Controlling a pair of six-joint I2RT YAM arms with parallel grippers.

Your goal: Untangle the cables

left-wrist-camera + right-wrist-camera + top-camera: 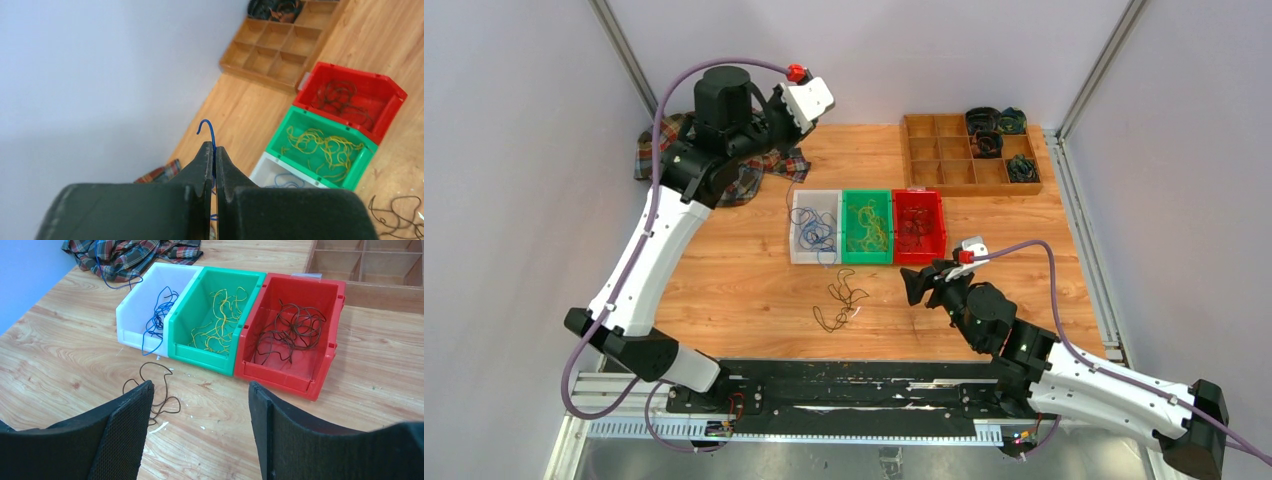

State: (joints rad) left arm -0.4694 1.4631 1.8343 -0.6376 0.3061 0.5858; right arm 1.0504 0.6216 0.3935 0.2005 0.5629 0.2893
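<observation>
Where the left pincer (214, 151) nips it, blue cable (206, 128) juts just beyond.

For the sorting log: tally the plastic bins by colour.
White bin: 1
Green bin: 1
Red bin: 1
Total: 3

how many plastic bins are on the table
3, side by side: the white bin holding blue cables, the green bin in the middle holding yellow cables, the red bin holding dark cables. None look hidden.
</observation>
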